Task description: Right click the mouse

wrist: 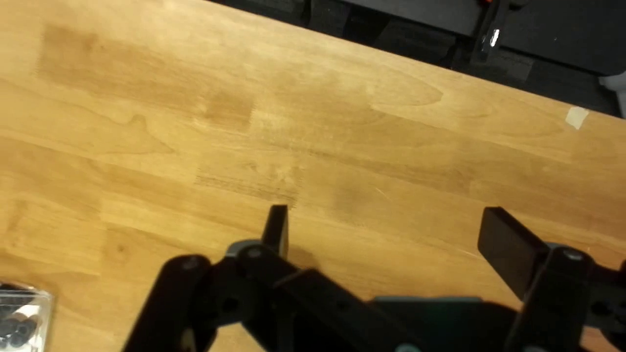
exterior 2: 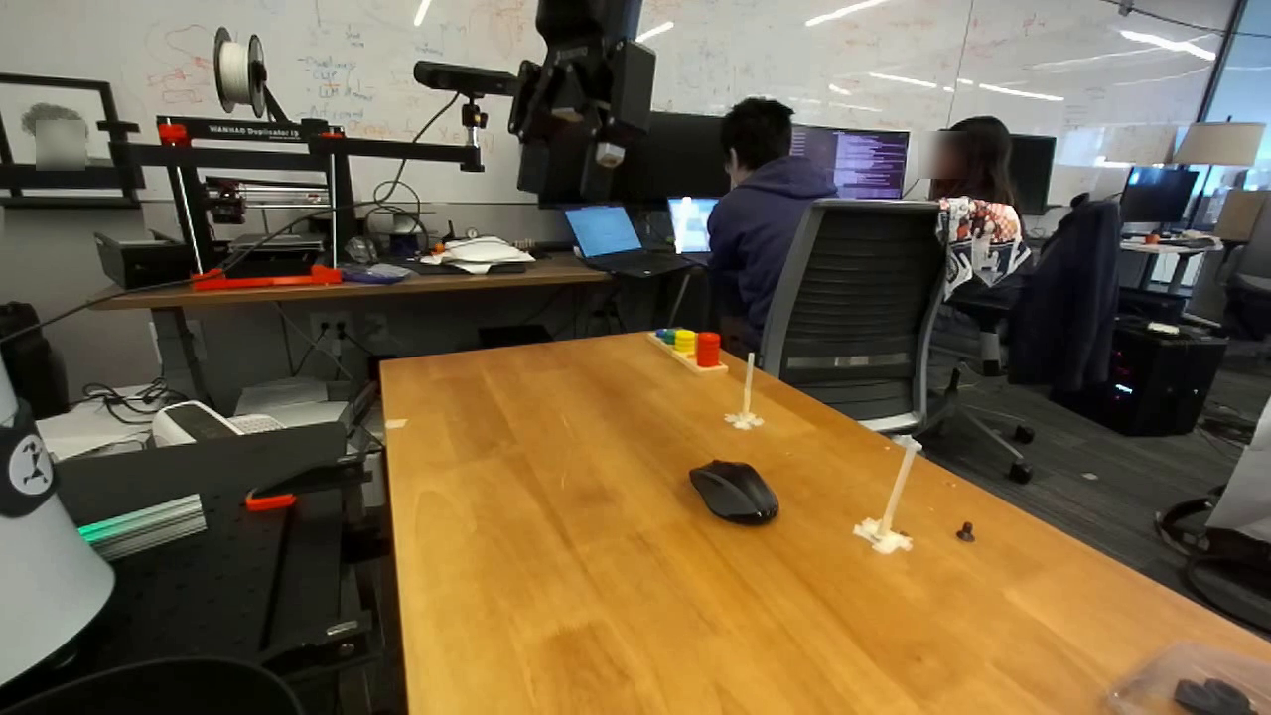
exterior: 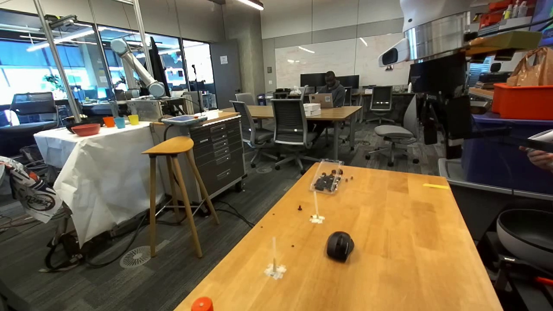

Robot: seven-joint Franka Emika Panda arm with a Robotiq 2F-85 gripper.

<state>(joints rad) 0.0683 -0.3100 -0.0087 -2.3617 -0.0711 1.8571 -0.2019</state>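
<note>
While my black two-fingered tool (wrist: 385, 216) hangs wide, the tan wooden surface (exterior: 397, 250) supports the rounded black mouse (exterior: 340, 246), presumably bracing clicks.

Glare streaks the whiteboard (exterior 2: 755, 60); wrist view seems soft.
</note>
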